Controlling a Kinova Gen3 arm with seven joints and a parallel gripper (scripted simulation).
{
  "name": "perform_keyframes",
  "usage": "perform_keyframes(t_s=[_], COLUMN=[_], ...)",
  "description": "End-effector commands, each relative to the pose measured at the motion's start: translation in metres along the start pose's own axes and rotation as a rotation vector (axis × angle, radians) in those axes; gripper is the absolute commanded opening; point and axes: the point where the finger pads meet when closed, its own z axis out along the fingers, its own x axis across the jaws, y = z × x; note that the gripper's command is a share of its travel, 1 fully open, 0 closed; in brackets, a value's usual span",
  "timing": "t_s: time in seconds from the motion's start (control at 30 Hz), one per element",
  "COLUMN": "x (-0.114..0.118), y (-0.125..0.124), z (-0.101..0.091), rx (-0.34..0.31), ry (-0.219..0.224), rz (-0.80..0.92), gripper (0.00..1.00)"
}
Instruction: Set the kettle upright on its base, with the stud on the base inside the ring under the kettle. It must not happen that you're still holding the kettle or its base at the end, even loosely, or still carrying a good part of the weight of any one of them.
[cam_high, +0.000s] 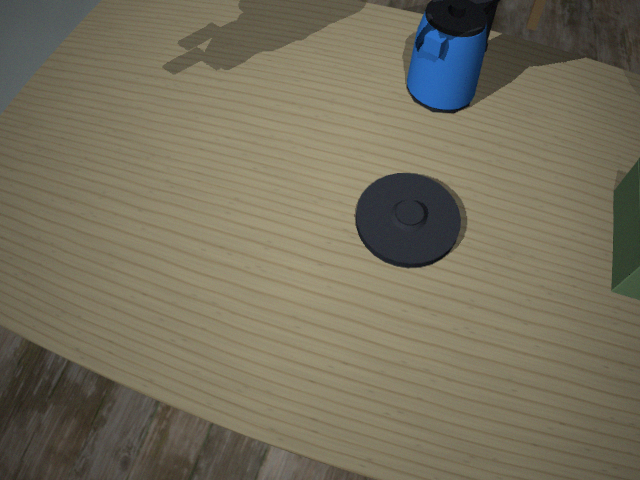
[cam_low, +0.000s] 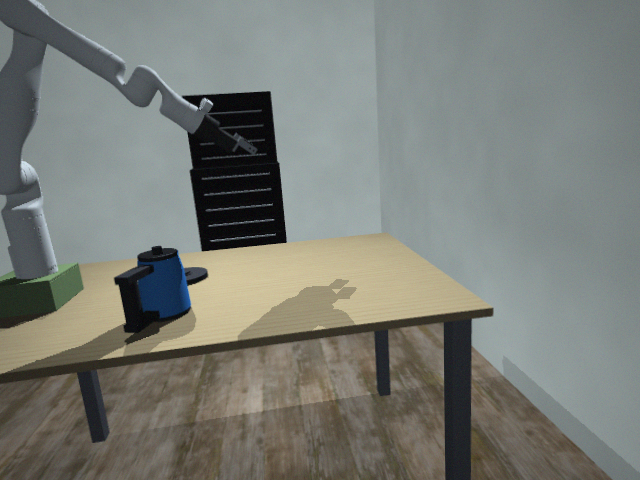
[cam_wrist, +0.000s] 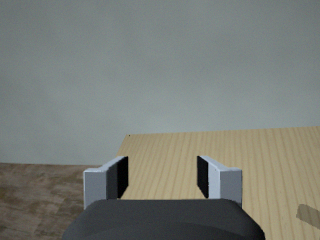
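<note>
A blue kettle (cam_high: 445, 67) (cam_low: 164, 286) with a black lid and black handle stands upright on the wooden table (cam_high: 206, 232) (cam_low: 336, 273), apart from its base. The base (cam_high: 408, 219) (cam_low: 197, 273) is a flat black disc with a round stud (cam_high: 410, 212) in its middle; in the exterior view it is partly hidden behind the kettle. My gripper (cam_low: 247, 146) (cam_wrist: 162, 170) is open and empty. It hangs high in the air, well above the table and far from the kettle. Only its shadow shows in the top view.
A green block (cam_high: 628, 237) (cam_low: 38, 291) under the arm's foot sits at one table edge. A black slatted cabinet (cam_low: 237, 206) stands behind the table. A wall is close to the table's far end.
</note>
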Motion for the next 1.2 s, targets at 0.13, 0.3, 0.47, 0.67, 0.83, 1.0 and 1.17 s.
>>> perform_keyframes(t_s=[0.13, 0.3, 0.47, 0.67, 0.83, 1.0, 1.17], x=[0.015, 0.024, 0.032, 0.042, 0.051, 0.060, 0.068], y=[0.000, 0.004, 0.008, 0.015, 0.023, 0.032, 0.038], z=[-0.003, -0.006, -0.008, -0.012, -0.016, -0.020, -0.023], rx=[-0.020, -0.040, -0.058, -0.084, -0.114, -0.146, -0.167], ry=[-0.004, -0.010, -0.014, -0.019, -0.027, -0.037, -0.040], rz=[-0.093, -0.163, -0.218, -0.286, -0.354, -0.420, -0.458], gripper=[1.00, 1.00, 1.00, 1.00, 1.00, 1.00, 1.00])
